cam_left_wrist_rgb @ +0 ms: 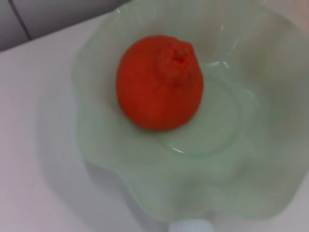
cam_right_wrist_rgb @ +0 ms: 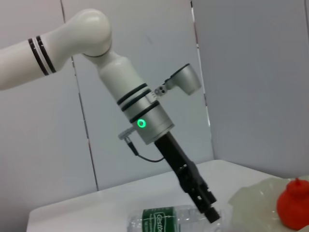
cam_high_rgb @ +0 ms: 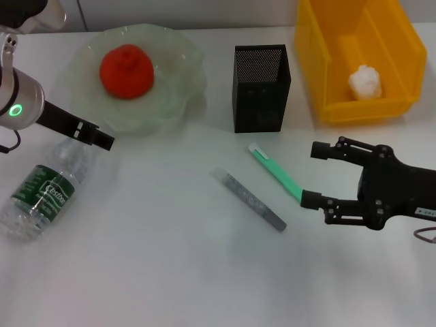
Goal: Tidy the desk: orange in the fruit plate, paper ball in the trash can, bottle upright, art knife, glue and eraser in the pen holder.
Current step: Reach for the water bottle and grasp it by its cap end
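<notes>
On the white surface (cam_high_rgb: 157, 272) we see orange (cam_high_rgb: 126, 71) in fruit plate (cam_high_rgb: 177, 102) and paper ball (cam_high_rgb: 365, 82) in trash can (cam_high_rgb: 327, 61) done, bottle (cam_high_rgb: 42, 194) lying flat under left end effector (cam_high_rgb: 95, 136) (grip unclear), right end effector (cam_high_rgb: 315, 174) open near green knife (cam_high_rgb: 276, 172), pen holder (cam_high_rgb: 261, 88) unfilled.

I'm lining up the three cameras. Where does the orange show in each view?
Head view: the orange sits in the fruit plate, upper left.
Left wrist view: orange fills the middle, on the plate.
Right wrist view: orange at the lower right edge.
Shared landmark: the green wavy plate.
</notes>
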